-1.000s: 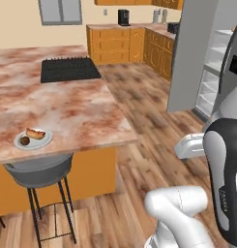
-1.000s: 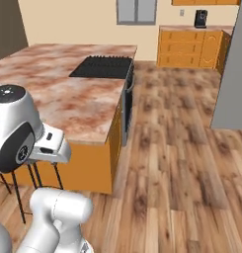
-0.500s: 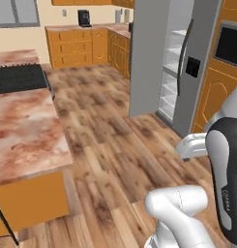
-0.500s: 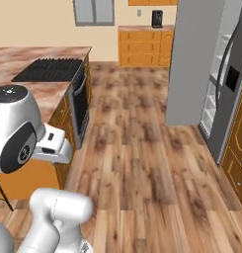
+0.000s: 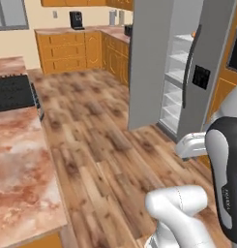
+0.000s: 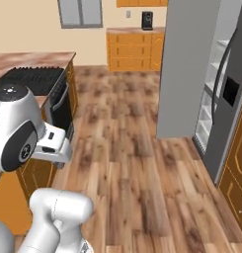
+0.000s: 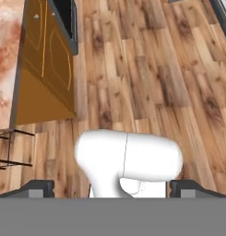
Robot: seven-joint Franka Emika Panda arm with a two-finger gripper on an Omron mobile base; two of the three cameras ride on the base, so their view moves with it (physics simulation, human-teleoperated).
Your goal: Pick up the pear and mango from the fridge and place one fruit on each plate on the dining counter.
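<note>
White rounded arm (image 5: 180,213) — glossy links, dark grey joints.

Wood floor (image 5: 96,145), orange cabinets (image 6: 135,49), perhaps a coffee maker (image 5: 76,19).

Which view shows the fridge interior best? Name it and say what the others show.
The left base view: the fridge stands open, its pale shelves facing the camera between the swung door and the handle. The right base view catches the fridge more edge-on, a narrower strip of shelves. The hand view looks down at the wooden floor.
</note>
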